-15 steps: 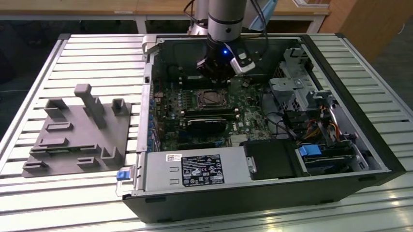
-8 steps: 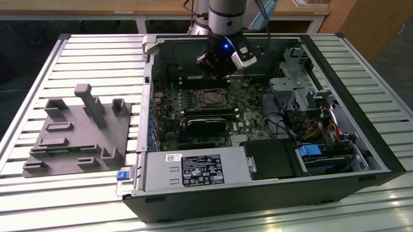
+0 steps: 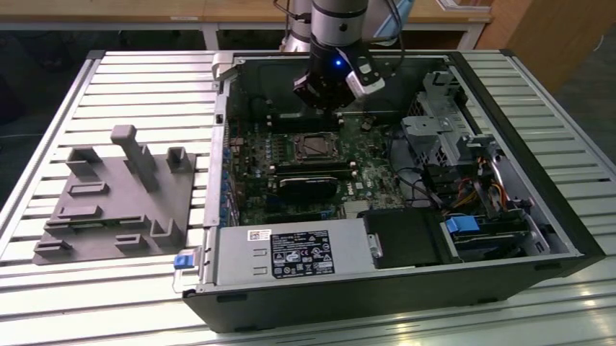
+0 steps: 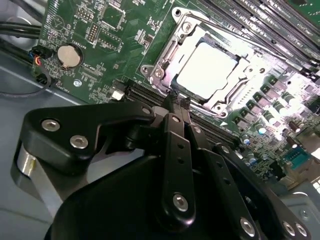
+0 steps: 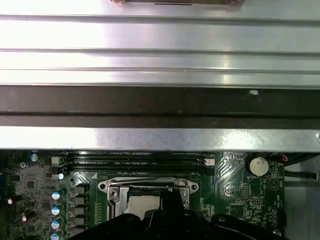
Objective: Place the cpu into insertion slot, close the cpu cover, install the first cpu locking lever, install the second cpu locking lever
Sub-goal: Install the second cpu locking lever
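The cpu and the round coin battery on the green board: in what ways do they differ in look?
The cpu is square with a flat, pale silvery top; the coin battery is round and smaller. The cpu lies inside the cpu cover, a metal frame around it; the coin battery sits in a small holder of its own, with no frame. The closed gripper hangs near the cpu, farther from the coin battery. Both have shiny metal tops and sit on the same board.

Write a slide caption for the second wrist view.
Shut gripper poised beside the cpu, seated in its insertion slot under the closed cpu cover.
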{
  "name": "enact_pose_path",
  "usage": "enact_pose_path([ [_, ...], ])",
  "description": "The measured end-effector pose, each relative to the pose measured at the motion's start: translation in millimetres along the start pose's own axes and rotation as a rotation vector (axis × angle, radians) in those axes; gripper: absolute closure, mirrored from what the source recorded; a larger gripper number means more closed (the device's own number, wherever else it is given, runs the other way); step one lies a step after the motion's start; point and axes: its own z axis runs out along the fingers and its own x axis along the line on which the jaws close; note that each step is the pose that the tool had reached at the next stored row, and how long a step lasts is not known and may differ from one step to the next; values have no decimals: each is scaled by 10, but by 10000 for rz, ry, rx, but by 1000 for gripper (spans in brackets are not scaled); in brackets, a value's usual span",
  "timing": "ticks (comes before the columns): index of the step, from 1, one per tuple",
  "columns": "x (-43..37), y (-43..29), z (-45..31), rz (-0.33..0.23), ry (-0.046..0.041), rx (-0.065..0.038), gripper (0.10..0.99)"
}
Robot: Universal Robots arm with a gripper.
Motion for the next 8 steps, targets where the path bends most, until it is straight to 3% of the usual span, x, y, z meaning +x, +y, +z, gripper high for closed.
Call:
enact_pose_path([
  [8,2,-78,-4,0,0,1,980],
])
